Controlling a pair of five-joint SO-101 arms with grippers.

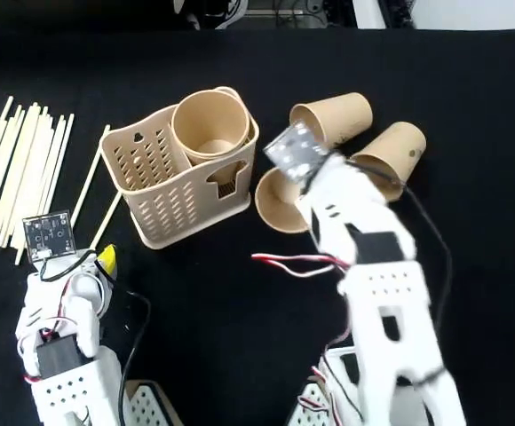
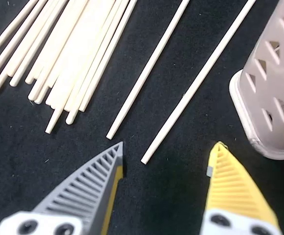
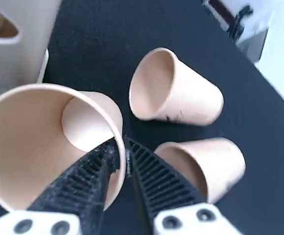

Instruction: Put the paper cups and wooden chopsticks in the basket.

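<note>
Right hand [image 3: 121, 143] first: we see its black fingers [image 3: 152, 181] clenched on the rim of a cup [image 3: 34, 142], one finger inside the mouth and one against the outer wall. That cup lies on its side on the table [image 1: 240, 302], just beside the basket [image 1: 164, 191], with its mouth facing the arm. Past it, a second cup [image 1: 337, 115] and a third cup [image 1: 400, 146] lie on their sides too, near each other. A fourth cup [image 1: 210, 124] stands upright in the basket, at the end nearer the lying ones.

Over to the left hand [image 2: 169, 145]: it is released, the grey finger [image 2: 88, 181] and yellow finger [image 2: 232, 181] spread wide with nothing between them. It hangs over the near ends of two loose chopsticks [image 2: 196, 83]. Beyond those, the bundle [image 2: 68, 54] lies fanned out on the table, well apart from the basket.

The table is covered in matte black cloth flecked with lint. Along its far edge we make out cables [image 1: 284, 13] and pale gear.

The cups are tan paper, tapered, with rolled rims. The chopsticks are pale wood, thin, straight and blunt at the ends. The basket is cream plastic with slotted walls and a cut-out handle.
</note>
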